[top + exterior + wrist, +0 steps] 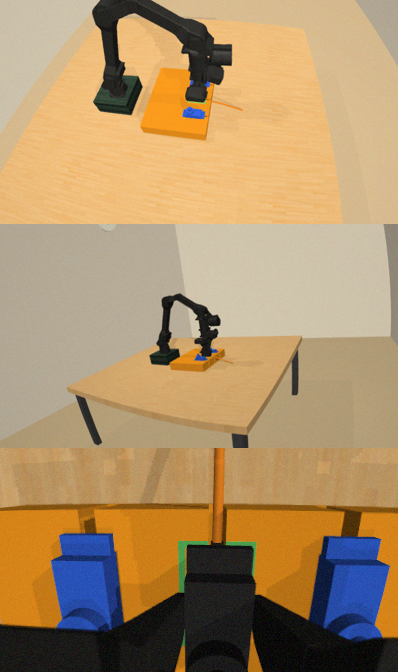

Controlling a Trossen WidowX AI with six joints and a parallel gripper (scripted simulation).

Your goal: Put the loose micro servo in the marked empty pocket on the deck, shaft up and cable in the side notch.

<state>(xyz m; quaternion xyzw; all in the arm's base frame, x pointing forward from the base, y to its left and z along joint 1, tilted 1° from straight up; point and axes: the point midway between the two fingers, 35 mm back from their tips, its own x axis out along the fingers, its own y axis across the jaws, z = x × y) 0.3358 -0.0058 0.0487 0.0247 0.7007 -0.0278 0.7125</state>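
Observation:
The loose servo (219, 600) is black, with its shaft boss facing up at the bottom edge of the wrist view. My gripper (196, 95) (206, 353) (218, 603) is shut on it, one finger at each side. The servo is over the green-marked pocket (199, 102) (181, 565) on the orange deck (167, 104) (187, 366) (145, 533). It looks slightly above the deck; its underside and the pocket opening are hidden. Its orange cable (227, 105) (224, 360) (219, 498) runs straight out over the deck's edge, in line with the side notch.
One blue servo (194, 113) (200, 358) (352, 590) sits on one side of the pocket, another (207, 84) (214, 350) (82, 585) on the other, both near the fingers. The dark green arm base (118, 100) (164, 357) stands beside the deck.

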